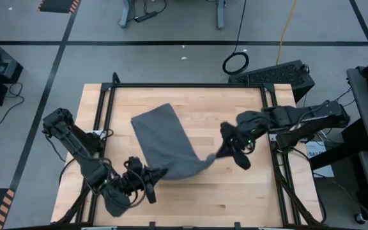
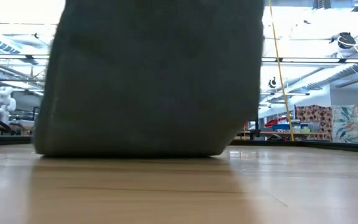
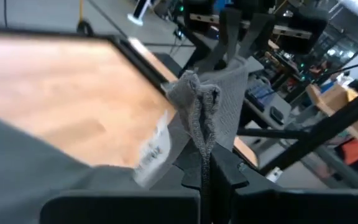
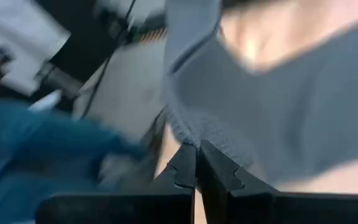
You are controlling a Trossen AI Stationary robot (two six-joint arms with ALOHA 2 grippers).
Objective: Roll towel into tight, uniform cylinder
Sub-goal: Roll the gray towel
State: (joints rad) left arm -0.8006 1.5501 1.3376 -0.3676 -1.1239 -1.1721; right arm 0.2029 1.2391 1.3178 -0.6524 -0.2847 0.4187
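Observation:
The dark grey towel (image 1: 165, 144) lies spread across the middle of the wooden table (image 1: 235, 191), and its near edge is raised between my two grippers. In the low view the towel (image 2: 154, 81) stands like a curtain with its lower edge (image 2: 129, 153) on the table. Its white tag (image 3: 153, 149) shows beside my left gripper's fingers. My left gripper (image 1: 153, 180) is shut on the towel's near left corner. My right gripper (image 1: 225, 151) is shut on its right corner. My left gripper pinches a bunched corner of the towel (image 3: 201, 124) between its two shut fingers, close to the white tag. The cloth stands crumpled past the fingertips, in several folds. The rest of the towel runs from the corner toward the table's middle. My right gripper pinches the towel's edge at a corner (image 4: 190, 134) between its two shut fingers. It comes at the towel from the table's right side. The cloth runs from the fingertips toward the table's middle, and the corner is lifted off the wood.
A black metal frame (image 1: 190, 85) runs around the table top. Bare wood lies to the right of the towel and along the near edge. A black box (image 1: 273, 73) sits on the floor beyond the far right corner.

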